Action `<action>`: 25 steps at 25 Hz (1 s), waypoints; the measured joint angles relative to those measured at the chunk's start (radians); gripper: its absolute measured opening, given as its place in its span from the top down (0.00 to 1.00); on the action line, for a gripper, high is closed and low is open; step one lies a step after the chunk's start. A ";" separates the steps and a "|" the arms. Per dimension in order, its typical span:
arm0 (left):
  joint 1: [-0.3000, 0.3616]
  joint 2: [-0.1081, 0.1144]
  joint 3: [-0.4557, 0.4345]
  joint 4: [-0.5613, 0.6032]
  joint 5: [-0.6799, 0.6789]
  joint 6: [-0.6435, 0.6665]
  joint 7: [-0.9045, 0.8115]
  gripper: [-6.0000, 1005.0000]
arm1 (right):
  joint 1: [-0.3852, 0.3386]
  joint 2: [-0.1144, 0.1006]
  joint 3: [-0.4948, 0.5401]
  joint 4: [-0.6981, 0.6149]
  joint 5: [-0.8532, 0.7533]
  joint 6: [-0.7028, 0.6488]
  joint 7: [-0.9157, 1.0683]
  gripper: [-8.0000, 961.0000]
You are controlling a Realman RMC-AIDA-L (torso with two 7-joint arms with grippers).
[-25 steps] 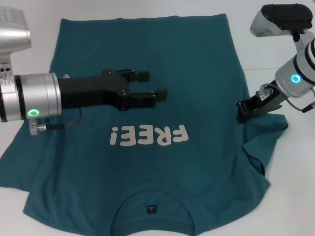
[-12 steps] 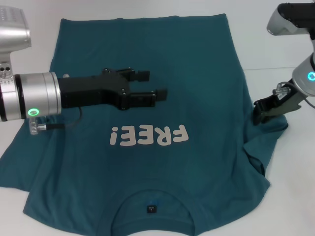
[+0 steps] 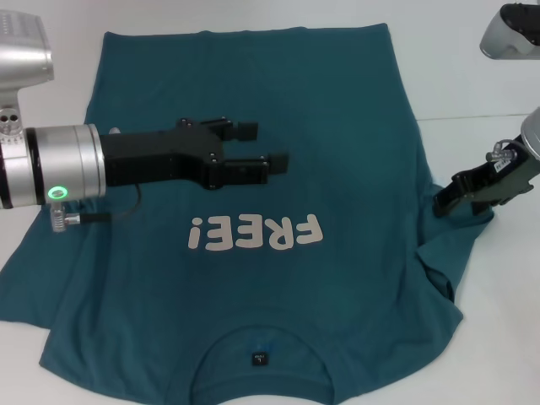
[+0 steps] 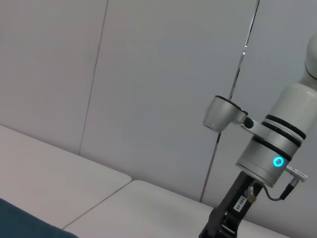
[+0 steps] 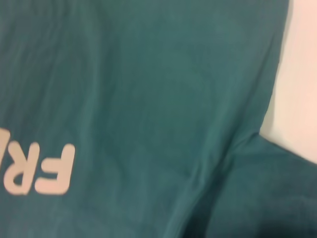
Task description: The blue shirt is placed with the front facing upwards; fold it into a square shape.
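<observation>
The blue shirt [image 3: 337,110] lies spread flat on the white table [image 3: 472,76], front up. Its whitish "FREE!" print [image 3: 257,232] is upside down to me, and the collar with a small black label [image 3: 259,358] is nearest to me. My left gripper [image 3: 267,146] hovers over the shirt's middle, open, with nothing between its fingers. At the shirt's right side, my right gripper [image 3: 445,198] sits low over the rumpled right sleeve [image 3: 451,245]. In the right wrist view I see the shirt [image 5: 148,99] up close, with part of the print [image 5: 39,168] and the sleeve seam.
The left wrist view looks across the table [image 4: 74,188] at my right arm [image 4: 270,144] and grey wall panels [image 4: 148,74]. Bare white table surrounds the shirt at the back and right. The left sleeve [image 3: 21,287] lies flat near the left edge.
My right gripper has moved to the right, away from the shirt's body and out over the right sleeve. The left arm has not moved.
</observation>
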 joint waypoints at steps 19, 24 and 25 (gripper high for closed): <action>0.003 -0.002 0.000 -0.001 0.000 -0.007 -0.018 0.16 | -0.047 0.029 -0.243 -0.119 -0.063 0.089 -0.517 0.02; 0.007 -0.009 -0.013 -0.005 0.000 -0.013 -0.037 0.16 | -0.057 0.023 -0.221 -0.127 -0.063 0.076 -0.680 0.02; 0.007 -0.010 -0.016 -0.004 0.000 -0.014 -0.038 0.16 | -0.057 0.021 -0.210 -0.128 -0.063 0.066 -0.713 0.02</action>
